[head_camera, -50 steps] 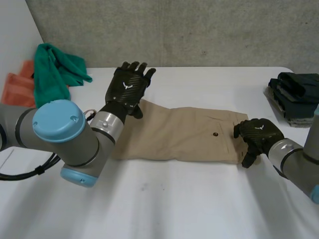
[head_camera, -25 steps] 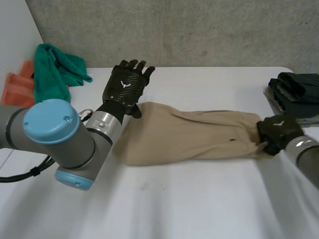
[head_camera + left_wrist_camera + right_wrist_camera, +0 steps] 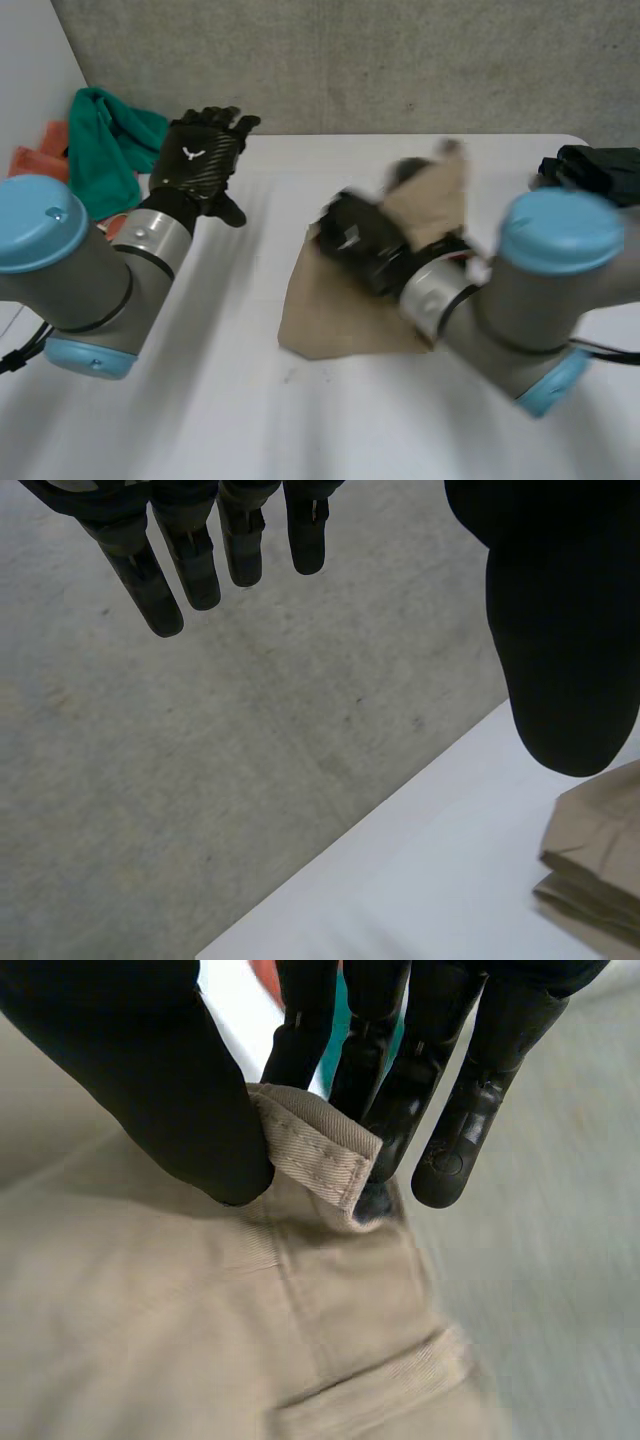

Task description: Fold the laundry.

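A second ago the khaki trousers (image 3: 330, 320) lay stretched flat across the table (image 3: 300, 430), with the right hand (image 3: 365, 240) at their 3 o'clock end. That hand has since swept across toward 9 o'clock, carrying the end with it. The cloth now lies doubled near the table's centre. In the right wrist view the thumb and fingers (image 3: 385, 1080) pinch a stitched hem, probably the waistband.

The left hand (image 3: 200, 160) has drawn off the cloth toward 10 o'clock, beside the green cloth (image 3: 110, 140). Its fingers are straight, spread, and holding nothing.

The first fold seems well under way. The head view smears around the right hand, so whether the edges meet cannot be told.
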